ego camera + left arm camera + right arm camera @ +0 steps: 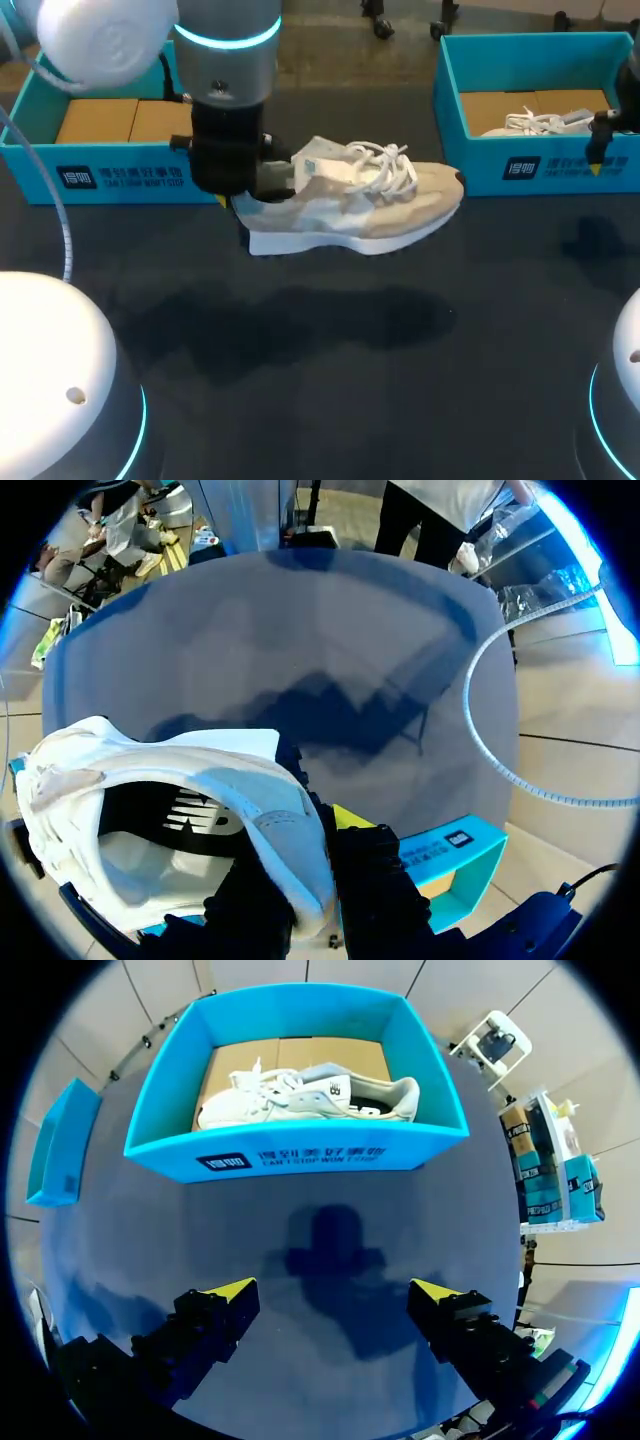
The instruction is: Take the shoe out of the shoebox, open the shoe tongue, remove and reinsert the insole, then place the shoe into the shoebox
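With your left gripper (312, 872) clamped on the shoe (370, 200) heel, upper middle of frame, lower it flat onto the table (330, 350) before the wide-open, empty right gripper (335, 1305) takes the tongue.

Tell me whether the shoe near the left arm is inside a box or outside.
Outside. The shoe hangs above the table, its heel gripped by the left jaws, its shadow below.

left blue box (30, 172): black logo patch and a line of dark print on front wall, too small for me to read | right blue box (482, 168): same print | shoe (350, 205): white logo mark on dark insole (150, 815), no words
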`<state>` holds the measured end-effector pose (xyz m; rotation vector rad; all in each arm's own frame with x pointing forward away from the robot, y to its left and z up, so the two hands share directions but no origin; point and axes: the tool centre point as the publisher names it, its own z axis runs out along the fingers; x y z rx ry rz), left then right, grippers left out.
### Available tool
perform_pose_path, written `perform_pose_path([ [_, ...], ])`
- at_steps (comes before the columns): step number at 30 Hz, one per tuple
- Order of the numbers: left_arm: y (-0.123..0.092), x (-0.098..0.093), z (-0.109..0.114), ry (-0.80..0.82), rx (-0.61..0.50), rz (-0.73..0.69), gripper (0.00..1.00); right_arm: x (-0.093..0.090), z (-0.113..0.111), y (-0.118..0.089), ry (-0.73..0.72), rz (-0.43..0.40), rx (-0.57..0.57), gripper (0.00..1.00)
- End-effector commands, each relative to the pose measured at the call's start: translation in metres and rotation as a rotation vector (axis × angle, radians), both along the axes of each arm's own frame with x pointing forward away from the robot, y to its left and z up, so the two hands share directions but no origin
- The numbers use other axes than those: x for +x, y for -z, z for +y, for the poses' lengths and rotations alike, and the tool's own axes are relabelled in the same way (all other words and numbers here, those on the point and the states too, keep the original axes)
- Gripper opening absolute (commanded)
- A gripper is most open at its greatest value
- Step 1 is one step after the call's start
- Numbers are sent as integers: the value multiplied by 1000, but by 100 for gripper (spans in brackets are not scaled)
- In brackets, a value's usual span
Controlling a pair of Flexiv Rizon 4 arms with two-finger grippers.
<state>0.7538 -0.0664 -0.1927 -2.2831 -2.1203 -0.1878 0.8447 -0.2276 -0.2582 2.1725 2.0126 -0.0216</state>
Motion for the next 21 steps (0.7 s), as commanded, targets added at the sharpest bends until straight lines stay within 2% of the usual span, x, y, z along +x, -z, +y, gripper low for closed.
perform_pose_path([
  [1,18,-4,-2,3,-26,-98,0,0,0,0,-1,-1,2,100],
  [10,52,3,-11,-16,-34,-58,0,0,0,0,-1,-1,2,100],
  [21,106,4,-20,15,-17,-69,0,0,0,0,-1,-1,2,100],
])
